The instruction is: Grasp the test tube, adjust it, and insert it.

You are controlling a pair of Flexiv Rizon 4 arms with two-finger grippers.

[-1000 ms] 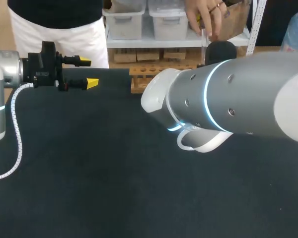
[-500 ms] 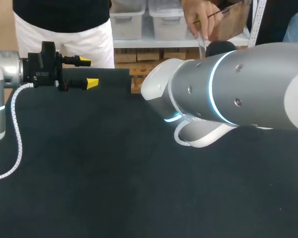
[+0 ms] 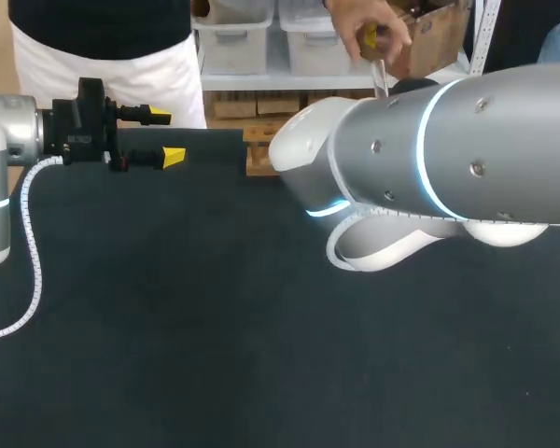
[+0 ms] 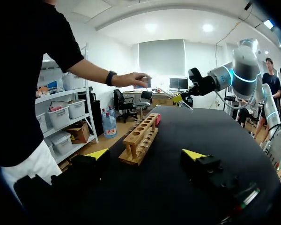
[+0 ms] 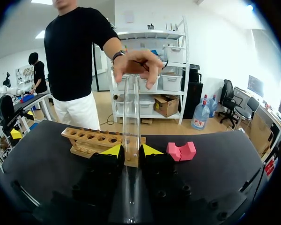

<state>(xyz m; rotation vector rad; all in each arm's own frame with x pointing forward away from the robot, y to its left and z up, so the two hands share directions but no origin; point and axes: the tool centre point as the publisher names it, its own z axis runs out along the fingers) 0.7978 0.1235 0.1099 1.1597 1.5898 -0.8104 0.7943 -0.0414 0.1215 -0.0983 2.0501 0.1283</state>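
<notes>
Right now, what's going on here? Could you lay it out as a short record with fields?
Test tube: gripped by the right pincer, top end near a person's hand
Right pincer: shut on the test tube
Left pincer: open, holding nothing, far from the tube
Wooden rack: on the table, beyond the right pincer
Pink block: on the table near the rack's end

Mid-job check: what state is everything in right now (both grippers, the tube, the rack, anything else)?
test tube: held between the right gripper's fingers, a person's hand at its far end.
right gripper: shut on the test tube.
left gripper: open, empty.
wooden rack: standing upright, visible holes empty.
pink block: lying near the rack's end, apart from it.
</notes>
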